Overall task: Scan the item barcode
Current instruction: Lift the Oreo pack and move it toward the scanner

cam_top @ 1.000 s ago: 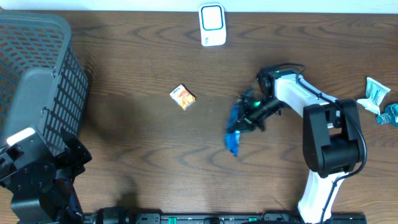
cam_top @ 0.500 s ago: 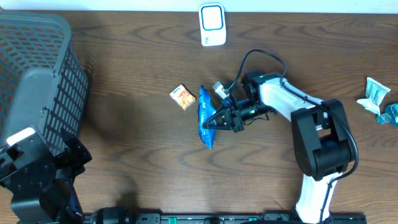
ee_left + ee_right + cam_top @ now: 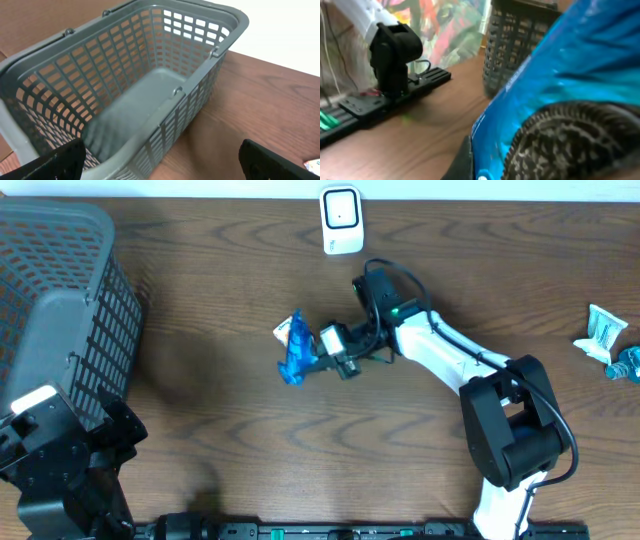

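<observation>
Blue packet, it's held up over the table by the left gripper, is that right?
Not quite. It is the right gripper that holds the blue packet up over the table, as the overhead view shows.

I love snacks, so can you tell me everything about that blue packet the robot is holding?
The blue packet is a shiny, crinkly plastic snack bag with a dark round cookie pictured on it. The right end effector is shut on it, holding it up off the wooden table, near the middle.
</observation>
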Motion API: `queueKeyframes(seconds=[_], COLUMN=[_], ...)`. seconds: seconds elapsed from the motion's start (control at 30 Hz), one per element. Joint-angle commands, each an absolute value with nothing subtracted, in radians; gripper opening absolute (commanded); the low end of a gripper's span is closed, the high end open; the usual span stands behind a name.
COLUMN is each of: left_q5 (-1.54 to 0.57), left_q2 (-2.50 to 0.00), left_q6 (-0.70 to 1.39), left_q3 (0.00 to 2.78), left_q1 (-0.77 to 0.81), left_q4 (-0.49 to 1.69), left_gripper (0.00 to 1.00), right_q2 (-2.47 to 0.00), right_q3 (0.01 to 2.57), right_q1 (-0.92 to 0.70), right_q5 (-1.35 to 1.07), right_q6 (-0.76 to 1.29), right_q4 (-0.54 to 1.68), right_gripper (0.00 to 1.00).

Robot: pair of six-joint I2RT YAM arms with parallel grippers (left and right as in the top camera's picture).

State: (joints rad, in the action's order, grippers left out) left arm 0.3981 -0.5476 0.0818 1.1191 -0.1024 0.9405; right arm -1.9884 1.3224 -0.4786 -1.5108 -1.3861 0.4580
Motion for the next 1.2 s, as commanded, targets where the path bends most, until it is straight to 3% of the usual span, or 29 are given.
queueKeyframes(seconds=[0.0,0.23,0.5,0.77,0.87,0.9,1.0,1.07,1.13,1.17], left_q5=[0.402,0.402,0.402,0.402,0.402,0.402,0.402,0.402,0.402,0.402], left_q2=[-0.547,-0.547,-0.547,-0.547,-0.547,-0.547,-0.547,-0.547,-0.547,-0.547], left_q6=[0.087,0.087,0.087,0.087,0.087,0.087,0.087,0.087,0.087,0.087], left_q3=[1.116,1.116,1.116,1.116,1.116,1.116,1.116,1.116,1.116,1.116], left_q1=[-0.106,-0.106,-0.106,-0.106,-0.106,-0.106,-0.106,-0.106,-0.106,-0.106], left_q4=[0.942,0.942,0.942,0.942,0.942,0.942,0.942,0.942,0.942,0.942], left_gripper=[0.98,0.98,0.98,0.98,0.98,0.98,0.98,0.98,0.98,0.98], right_q2=[-1.963,-1.963,-1.963,-1.963,-1.963,-1.964,-1.964,-1.964,-1.964,-1.964], right_q3=[1.333,1.333,1.333,1.333,1.333,1.333,1.332,1.332,1.332,1.332], right_q1=[-0.518,-0.583,-0.611,-0.627,-0.626,-0.626,-0.617,-0.581,-0.552,-0.512], right_q5=[-1.561,-1.561,-1.560,-1.560,-1.547,-1.502,-1.345,-1.305,-1.269,-1.146], right_q6=[-1.243,-0.694,-0.349,-0.246,-0.107,0.031,0.301,0.307,0.307,0.350], right_q4=[0.199,-0.572,-0.875,-0.888,-0.882,-0.855,-0.685,-0.461,-0.370,-0.234], right_gripper=[0.01,0.01,0.01,0.01,0.02,0.02,0.01,0.01,0.01,0.01])
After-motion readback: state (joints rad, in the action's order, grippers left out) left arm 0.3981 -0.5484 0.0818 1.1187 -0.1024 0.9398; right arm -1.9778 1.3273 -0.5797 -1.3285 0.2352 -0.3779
